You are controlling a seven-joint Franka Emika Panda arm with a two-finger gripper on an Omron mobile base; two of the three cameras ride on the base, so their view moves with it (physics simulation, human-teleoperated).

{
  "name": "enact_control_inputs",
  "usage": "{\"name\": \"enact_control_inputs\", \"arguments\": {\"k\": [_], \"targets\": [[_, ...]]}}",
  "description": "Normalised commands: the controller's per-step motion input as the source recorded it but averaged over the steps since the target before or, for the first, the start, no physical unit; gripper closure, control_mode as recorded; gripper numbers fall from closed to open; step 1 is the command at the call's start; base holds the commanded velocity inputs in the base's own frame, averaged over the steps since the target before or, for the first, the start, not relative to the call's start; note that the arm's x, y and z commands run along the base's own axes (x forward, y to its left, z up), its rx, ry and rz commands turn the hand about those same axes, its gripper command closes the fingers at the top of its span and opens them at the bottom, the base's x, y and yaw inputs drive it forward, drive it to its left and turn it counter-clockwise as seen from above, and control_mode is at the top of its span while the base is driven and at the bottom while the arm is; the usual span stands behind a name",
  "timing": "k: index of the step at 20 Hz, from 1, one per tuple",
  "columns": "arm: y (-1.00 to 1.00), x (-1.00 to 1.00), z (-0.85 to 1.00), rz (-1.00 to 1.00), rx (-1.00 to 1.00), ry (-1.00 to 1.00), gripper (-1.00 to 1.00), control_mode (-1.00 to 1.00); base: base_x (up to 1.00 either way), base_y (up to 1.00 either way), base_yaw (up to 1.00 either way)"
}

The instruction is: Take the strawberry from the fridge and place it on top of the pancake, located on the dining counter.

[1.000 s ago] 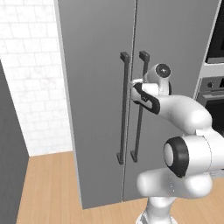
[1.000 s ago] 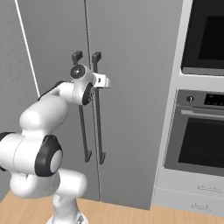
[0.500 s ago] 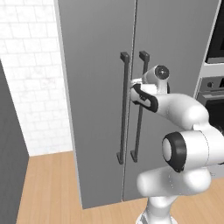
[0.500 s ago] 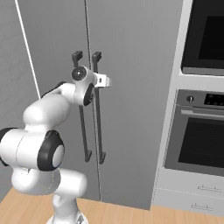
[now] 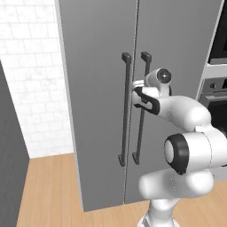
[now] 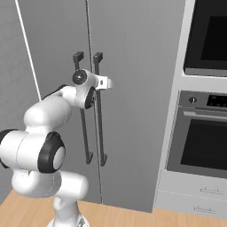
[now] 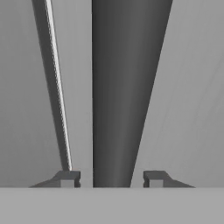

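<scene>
Arm raised, reaching forward — gripper [image 7: 112, 177] fingers parted.

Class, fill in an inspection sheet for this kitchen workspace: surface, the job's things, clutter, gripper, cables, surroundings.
Surface: light wood floor in front of the robot.
Job's things: fridge, both grey doors shut.
Clutter: nothing seen.
Gripper: the gripper straddles a dark door handle, with a narrow gap on each side, so not clamped yet.
Cables: nothing seen.
Surroundings: built-in oven to the fridge's right, white tiled wall to its left.
</scene>
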Motion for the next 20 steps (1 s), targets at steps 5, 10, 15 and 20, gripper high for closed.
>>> {"name": "enact_control_inputs", "arguments": {"k": [5, 10, 15, 20], "targets": [[-0.01, -0.33, 0.00, 0.00, 0.00, 0.00, 1.00, -1.00, 0.00, 0.00, 0.00], [-0.47, -0.99, -0.02, 0.00, 0.02, 0.00, 1.00, -1.00, 0.00, 0.00, 0.00], [-0.95, -0.90, -0.21, 0.00, 0.03, 0.07, 1.00, -1.00, 0.00, 0.00, 0.00], [-1.00, -1.00, -0.27, 0.00, 0.02, 0.06, 1.00, -1.00, 0.00, 0.00, 0.00]]}}
